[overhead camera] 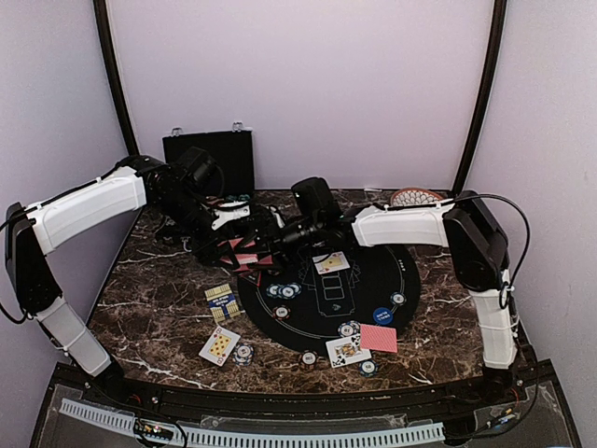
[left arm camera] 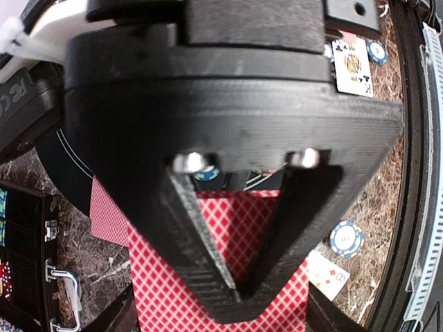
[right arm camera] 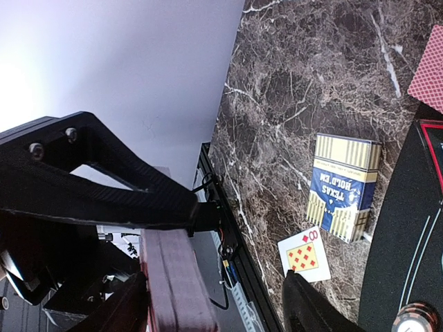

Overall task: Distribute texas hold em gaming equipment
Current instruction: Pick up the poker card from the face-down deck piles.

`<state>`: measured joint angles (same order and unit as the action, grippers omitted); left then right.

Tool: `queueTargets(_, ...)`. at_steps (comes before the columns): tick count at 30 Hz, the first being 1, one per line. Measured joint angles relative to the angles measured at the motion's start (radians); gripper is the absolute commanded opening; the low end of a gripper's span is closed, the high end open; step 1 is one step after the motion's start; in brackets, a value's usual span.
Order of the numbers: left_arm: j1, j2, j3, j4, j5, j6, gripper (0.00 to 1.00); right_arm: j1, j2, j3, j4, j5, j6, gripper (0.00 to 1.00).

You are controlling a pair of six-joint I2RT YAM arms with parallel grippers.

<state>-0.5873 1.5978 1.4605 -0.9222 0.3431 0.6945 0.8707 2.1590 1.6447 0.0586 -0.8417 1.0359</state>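
Above the tabletop [overhead camera: 159, 280], left of centre toward its far edge, the left gripper [left arm camera: 239, 299] is closed on a deck of cards [left arm camera: 239, 232] — red diamond-lattice backs, pinkish side edges. The right gripper [right arm camera: 218, 311] stands open, the deck between its fingers. Blue-and-white striped chips [overhead camera: 284, 290] and face-up cards [overhead camera: 219, 344] lie scattered toward the near edge.

The top camera is looking down from behind the arm bases over the whole worktop [overhead camera: 159, 280]. The left wrist camera is staring close along its jaws at the red-backed cards [left arm camera: 239, 221] just past their tips. The right wrist camera is looking past its jaws, sharing the card box [right arm camera: 344, 187] beyond them with the top view.
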Motion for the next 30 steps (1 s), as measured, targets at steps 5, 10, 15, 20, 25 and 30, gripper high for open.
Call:
queueTargets(5, 0.001, 0.0, 0.0, -0.013, -0.01, 0.0, 0.0, 0.001, 0.032, 0.029, 0.002, -0.015, 0.009, 0.53)
queueTargets(10, 0.001, 0.0, 0.0, -0.013, -0.012, 0.0, 0.0, -0.005, 0.024, 0.007, 0.037, -0.016, 0.019, 0.48)
queueTargets(15, -0.002, 0.0, -0.001, -0.012, -0.011, 0.0, 0.0, -0.021, -0.024, -0.069, 0.067, -0.014, 0.017, 0.46)
queueTargets(20, -0.002, 0.0, -0.004, -0.01, -0.012, 0.001, 0.0, -0.035, -0.054, -0.106, 0.066, -0.007, 0.009, 0.42)
queueTargets(25, -0.002, 0.0, -0.005, -0.01, -0.012, 0.0, 0.0, -0.036, -0.075, -0.117, 0.058, 0.001, 0.007, 0.37)
queueTargets(30, -0.002, 0.0, -0.008, -0.008, -0.012, 0.001, 0.0, -0.043, -0.116, -0.163, 0.07, 0.006, 0.032, 0.36)
